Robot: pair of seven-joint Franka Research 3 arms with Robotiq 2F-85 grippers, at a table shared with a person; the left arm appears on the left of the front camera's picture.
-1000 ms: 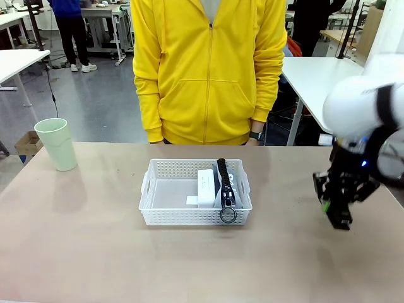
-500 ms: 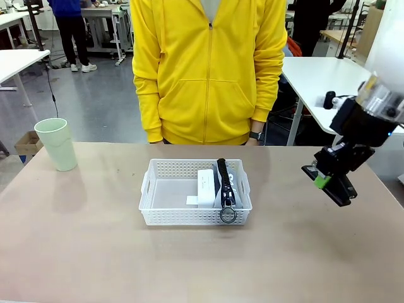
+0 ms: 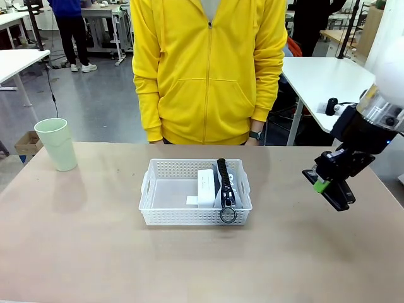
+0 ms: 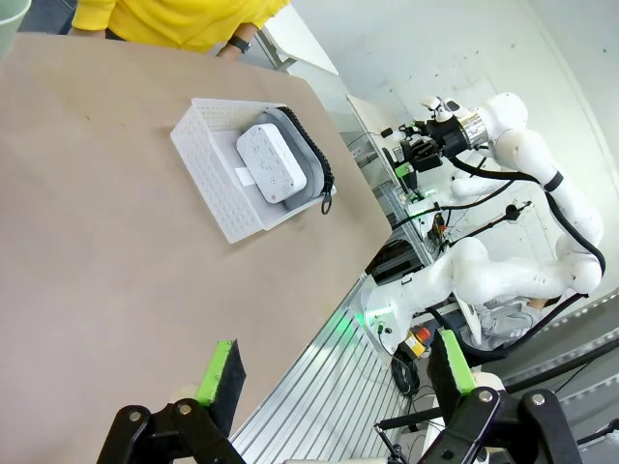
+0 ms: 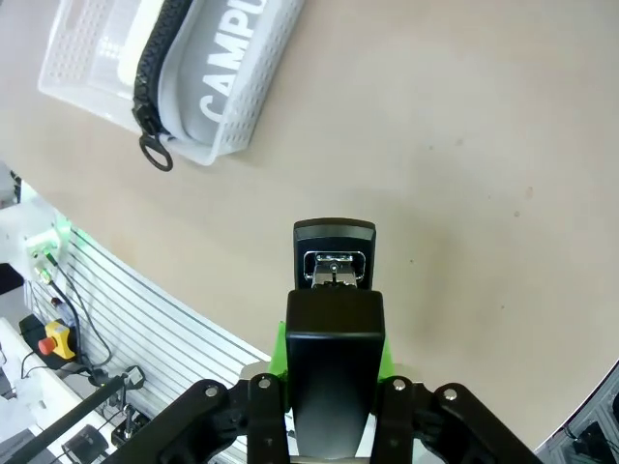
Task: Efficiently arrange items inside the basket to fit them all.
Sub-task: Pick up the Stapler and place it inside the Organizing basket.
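Your right gripper (image 5: 334,360) is clamped across the black stapler (image 3: 338,196) mid-body: rigid, likely weighty and slick. Left gripper (image 4: 336,367) gapes empty.

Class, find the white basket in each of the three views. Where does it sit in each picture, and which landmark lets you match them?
Front view: the basket sits mid-table, just left of centre.
Left wrist view: the basket is upper left of centre, seen tilted.
Right wrist view: the basket is in the top left corner, cut by the edge.
Shared landmark: the pouch's ring pull, hanging over the basket's rim.
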